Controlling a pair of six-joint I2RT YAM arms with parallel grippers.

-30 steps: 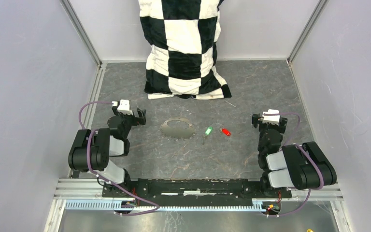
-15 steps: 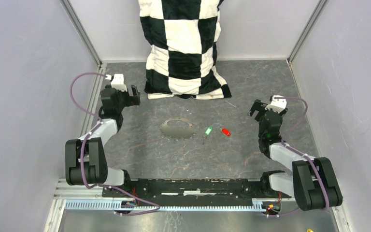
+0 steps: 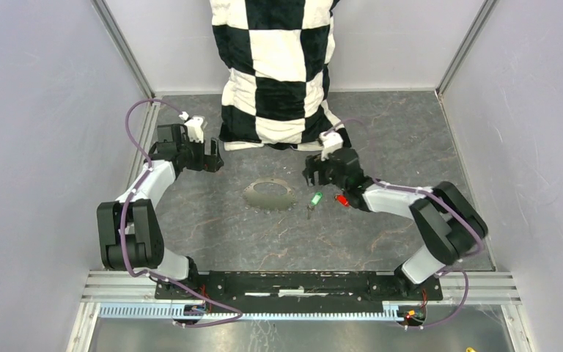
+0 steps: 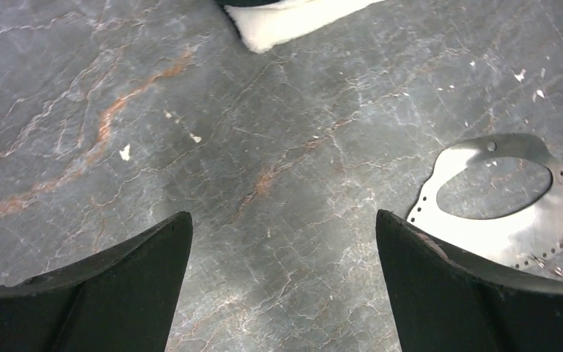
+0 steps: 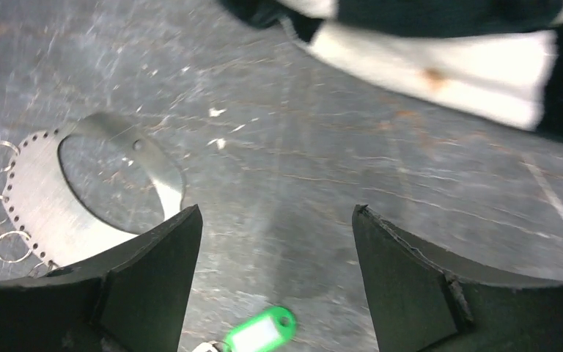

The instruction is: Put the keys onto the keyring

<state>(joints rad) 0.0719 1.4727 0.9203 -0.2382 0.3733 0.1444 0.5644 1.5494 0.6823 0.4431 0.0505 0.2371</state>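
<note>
The keyring (image 3: 270,195), a flat silvery oval loop with a row of small holes and small wire rings, lies mid-table. It also shows in the left wrist view (image 4: 484,238) and the right wrist view (image 5: 40,209). The green-headed key (image 3: 315,198) and the red-headed key (image 3: 342,199) lie just right of it. The green one shows between my right fingers in the right wrist view (image 5: 260,334). My left gripper (image 3: 211,158) (image 4: 282,216) is open and empty, left of and beyond the keyring. My right gripper (image 3: 312,176) (image 5: 276,209) is open and empty, just beyond the green key.
A black-and-white checkered cloth (image 3: 282,73) hangs at the back and rests on the grey marbled table; its edge shows in both wrist views (image 4: 293,15) (image 5: 447,51). Grey walls close both sides.
My right arm has swung far left and forward, from the right side to just above the green key. My left arm has turned its gripper toward the keyring.
</note>
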